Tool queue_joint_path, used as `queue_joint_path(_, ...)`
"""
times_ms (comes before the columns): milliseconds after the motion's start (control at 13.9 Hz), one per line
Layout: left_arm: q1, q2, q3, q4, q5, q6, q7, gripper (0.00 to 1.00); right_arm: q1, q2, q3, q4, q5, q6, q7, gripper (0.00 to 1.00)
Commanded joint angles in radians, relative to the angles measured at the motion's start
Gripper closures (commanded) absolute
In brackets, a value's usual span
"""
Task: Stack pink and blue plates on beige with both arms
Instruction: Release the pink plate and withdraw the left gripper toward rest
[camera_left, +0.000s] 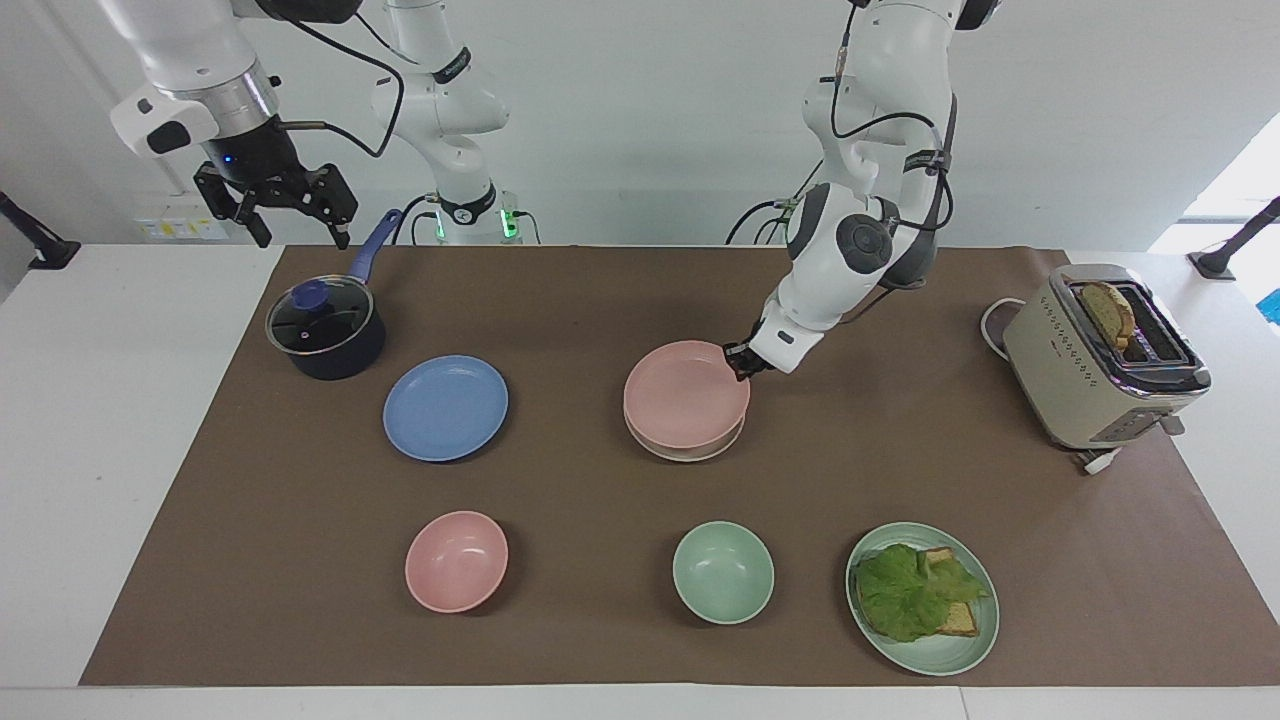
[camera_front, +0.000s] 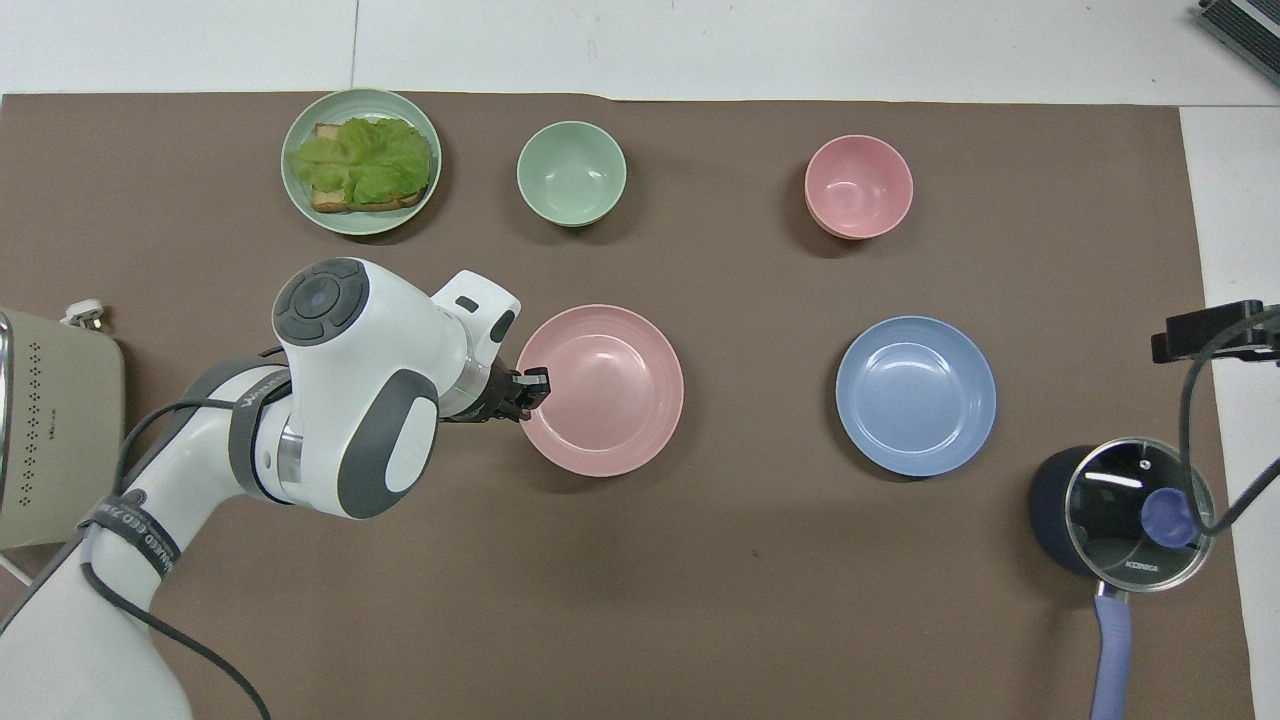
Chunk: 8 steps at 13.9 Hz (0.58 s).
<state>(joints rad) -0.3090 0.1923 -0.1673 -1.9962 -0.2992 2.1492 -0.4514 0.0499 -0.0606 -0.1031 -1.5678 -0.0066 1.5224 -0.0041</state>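
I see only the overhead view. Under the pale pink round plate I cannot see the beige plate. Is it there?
Observer: Yes. The facing view shows the rim of the flat round cream-beige plate just beneath the pale pink round plate.
Operator: And the right pincer?
Observer: The right pincer is open, raised by the dark lidded saucepan, waiting.
Operator: Is the toaster loaded?
Observer: A toast slice stands in the beige metal toaster.

Glossy white jointed arms (camera_left: 850, 250), grey joint caps, black cables, black tools (camera_left: 738, 362)
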Motion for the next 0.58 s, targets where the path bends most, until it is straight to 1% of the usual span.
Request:
queue_joint_path(0,-0.019,-0.017,0.017,-0.024,-0.017,0.026,-0.01,0.12,-0.002,-0.024,0.002,-0.021,-0.01,-0.002,-0.013,0.0)
queue_joint_path(72,-0.019,-0.017,0.017,-0.026,-0.017,0.026,-0.01,0.0,-0.002,-0.022,0.002,-0.021,-0.009,-0.001,-0.013,0.0)
queue_joint_path(288,-0.018,-0.016,0.018,-0.015,-0.015,0.021,-0.012,0.0,-0.002,-0.024,0.002,-0.02,-0.01,-0.001,-0.013,0.0)
queue_joint_path(432,-0.009,-0.019,0.023,-0.01,0.006,0.005,0.003,0.0,-0.002,-0.022,0.002,-0.021,-0.01,-0.001,-0.013,0.0)
queue_joint_path(504,0.002,-0.022,0.028,-0.001,0.04,0.003,0.008,0.0,-0.004,-0.024,0.0,-0.021,-0.012,-0.004,-0.011,0.0)
